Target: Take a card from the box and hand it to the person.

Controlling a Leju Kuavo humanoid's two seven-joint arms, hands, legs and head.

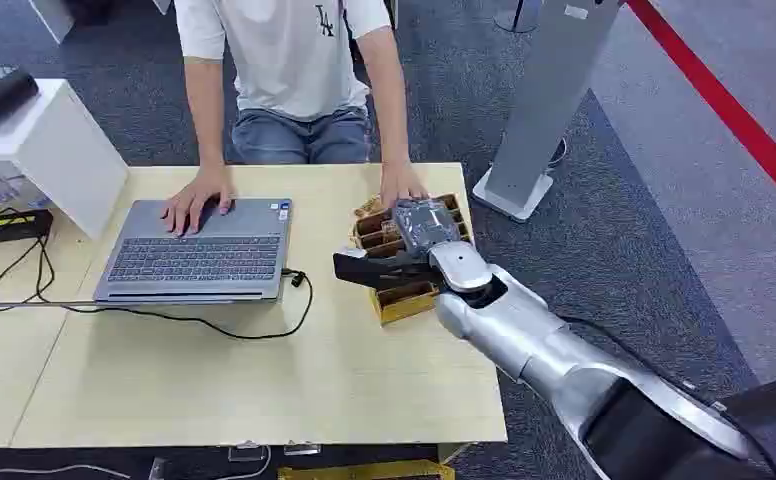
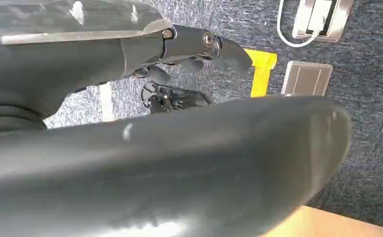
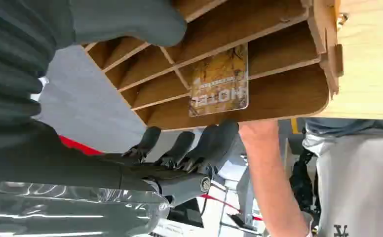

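A wooden slotted box (image 1: 405, 300) stands near the table's right edge. My right hand (image 1: 416, 240) hovers over it, holding nothing. In the right wrist view its thumb (image 3: 125, 22) lies over one side of the box (image 3: 288, 44) and its dark fingers (image 3: 194, 143) hang past the other side. A golden card marked HOTEL (image 3: 219, 81) stands in a slot between them, untouched. The person's hand (image 1: 401, 185) rests at the box's far edge. My left hand (image 2: 179, 49) hangs by my body over the carpet, with nothing in it.
A grey laptop (image 1: 199, 250) sits left of the box, with the person's other hand (image 1: 194, 203) on it and a black cable (image 1: 264, 325) trailing from it. A white stand (image 1: 59, 150) is at the far left. A grey pillar base (image 1: 514, 190) stands right of the table (image 1: 264, 390).
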